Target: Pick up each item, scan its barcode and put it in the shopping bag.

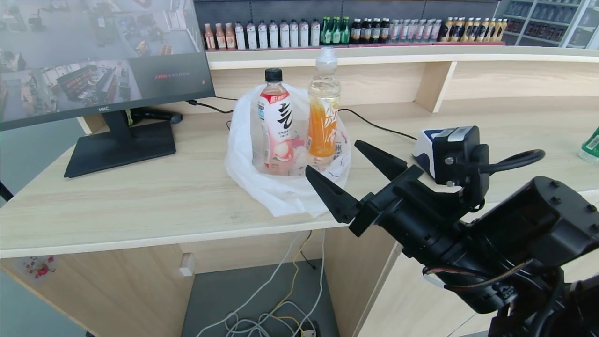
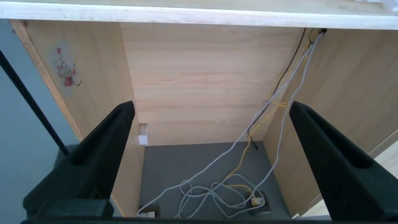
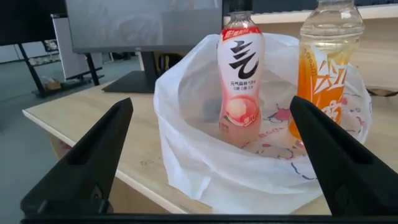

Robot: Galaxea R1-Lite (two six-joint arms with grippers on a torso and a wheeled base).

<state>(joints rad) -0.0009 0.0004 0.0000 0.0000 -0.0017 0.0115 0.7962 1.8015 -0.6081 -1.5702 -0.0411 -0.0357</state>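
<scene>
A white plastic shopping bag (image 1: 281, 192) (image 3: 186, 155) lies open on the wooden counter (image 1: 140, 196). Two bottles stand upright inside it: a pink peach drink bottle (image 1: 276, 126) (image 3: 240, 81) and an orange drink bottle (image 1: 323, 112) (image 3: 323, 74). My right gripper (image 1: 333, 157) (image 3: 211, 106) hovers open and empty just in front of the bag, at the counter's front edge. Below the counter's height, my left gripper (image 2: 211, 112) is open and empty, facing the space under the desk.
A white and blue barcode scanner (image 1: 423, 150) sits right of the bag. A green item (image 1: 590, 145) lies at the far right edge. A monitor (image 1: 103, 61) stands at the left. Loose cables (image 2: 236, 180) lie on the floor under the desk.
</scene>
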